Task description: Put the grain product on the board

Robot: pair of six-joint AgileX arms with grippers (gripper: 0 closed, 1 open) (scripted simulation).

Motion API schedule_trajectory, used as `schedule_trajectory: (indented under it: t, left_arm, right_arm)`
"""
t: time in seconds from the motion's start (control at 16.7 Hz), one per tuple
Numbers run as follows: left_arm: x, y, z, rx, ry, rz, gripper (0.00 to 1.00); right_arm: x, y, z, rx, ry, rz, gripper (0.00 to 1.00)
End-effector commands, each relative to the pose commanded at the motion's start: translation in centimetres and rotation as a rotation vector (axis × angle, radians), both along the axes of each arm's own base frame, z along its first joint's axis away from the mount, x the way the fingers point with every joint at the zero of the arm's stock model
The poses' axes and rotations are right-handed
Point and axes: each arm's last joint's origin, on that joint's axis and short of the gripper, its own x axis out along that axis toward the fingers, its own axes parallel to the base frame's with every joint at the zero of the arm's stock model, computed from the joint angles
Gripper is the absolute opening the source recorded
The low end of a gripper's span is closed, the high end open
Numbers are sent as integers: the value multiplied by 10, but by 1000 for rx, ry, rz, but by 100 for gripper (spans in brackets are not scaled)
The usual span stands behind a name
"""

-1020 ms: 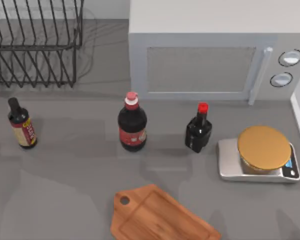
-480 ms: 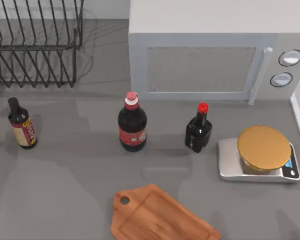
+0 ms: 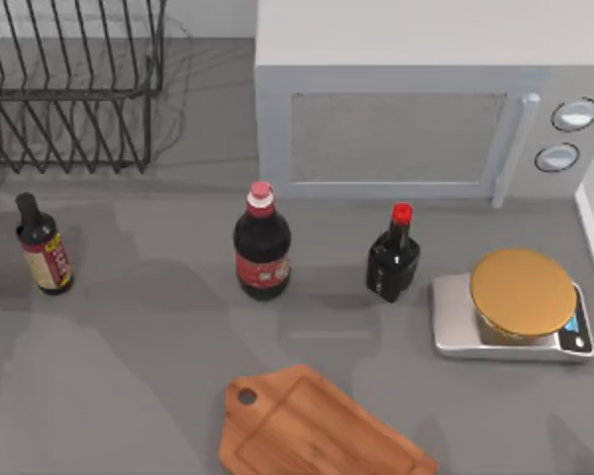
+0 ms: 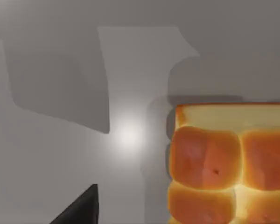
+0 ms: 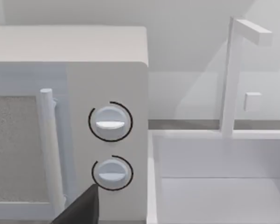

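- Compared with the earlier top views, nothing on the table (image 3: pixel 139 336) is being displaced: the board (image 3: pixel 317 427), the three bottles and the scale (image 3: pixel 513 319) are lying exactly as before. Only the soft shadows over the table's left part are shifting, which suggests that the left arm is being moved above that side.
- The bread (image 4: pixel 228 168), a block of golden joined rolls, is being viewed from directly above in the left wrist view. It is resting flat on bare grey table, not on the board. How far it lies from the board cannot be told.
- The board is lying flat at the near edge of the table, its holed corner turned toward the left. Its face is being kept free, ready to receive the bread.
- The left gripper (image 4: pixel 81 210) is being held above the table just beside the bread, apparently in an approach to a pickup. Whether it is released or clenched cannot be told; nothing is seen being grasped.
- The right gripper (image 5: pixel 81 210) is being held idle, facing the microwave (image 5: pixel 70 116) dials and the sink (image 5: pixel 219 186). Its state cannot be told either.
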Motion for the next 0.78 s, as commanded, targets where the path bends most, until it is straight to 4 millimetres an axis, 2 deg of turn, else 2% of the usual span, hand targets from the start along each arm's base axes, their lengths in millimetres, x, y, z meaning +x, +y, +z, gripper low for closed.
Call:
schedule_trajectory:
  t: [0.24,0.54,0.78]
  left_arm:
    - [1,-4,-33,0,-1,0,100]
    - [1,-6,-36,-1,-1,-1,100]
    - [1,-6,-36,-1,-1,-1,70]
  right_arm:
    - [0,0,0,0,0,0,100]
    - [0,0,0,0,0,0,100]
    - [0,0,0,0,0,0,100]
